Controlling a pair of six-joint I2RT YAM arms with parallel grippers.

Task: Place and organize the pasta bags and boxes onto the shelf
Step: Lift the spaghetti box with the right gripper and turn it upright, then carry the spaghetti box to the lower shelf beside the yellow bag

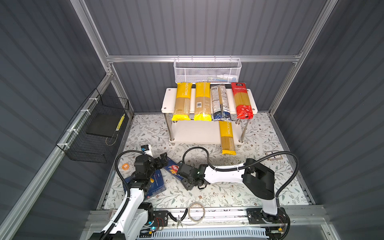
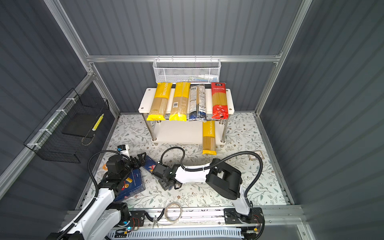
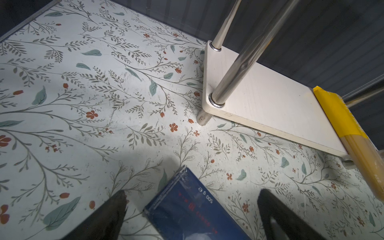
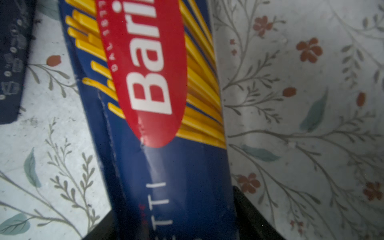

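2 arms, white and black!
Left arm (image 1: 135, 199), right arm (image 1: 222, 174): glossy white shells, black joints, ribbed black cables (image 1: 195, 147).

The floral desk (image 1: 218, 197) carries the white shelf (image 1: 169, 99) at its far middle. On the shelf's top board four bags lie side by side, their near ends overhanging the edge. From the left they are the first yellow bag (image 1: 182, 101), the second yellow bag (image 1: 202, 101), the clear bag (image 1: 220, 101) with a dark-blue end, and the red bag (image 1: 242, 101). On the right of the lower board (image 1: 193, 133) lies the third yellow bag (image 1: 227, 138), its near end sticking out over the desk. Near left on the desk lies the wide Barilla box (image 1: 156, 185) and, just to its right, the right gripper holds the narrow Barilla box (image 1: 173, 168), slanted. An orange tape roll (image 1: 125, 166) lies by the left edge, and a rectangular frame (image 1: 274, 155) lies at the right.
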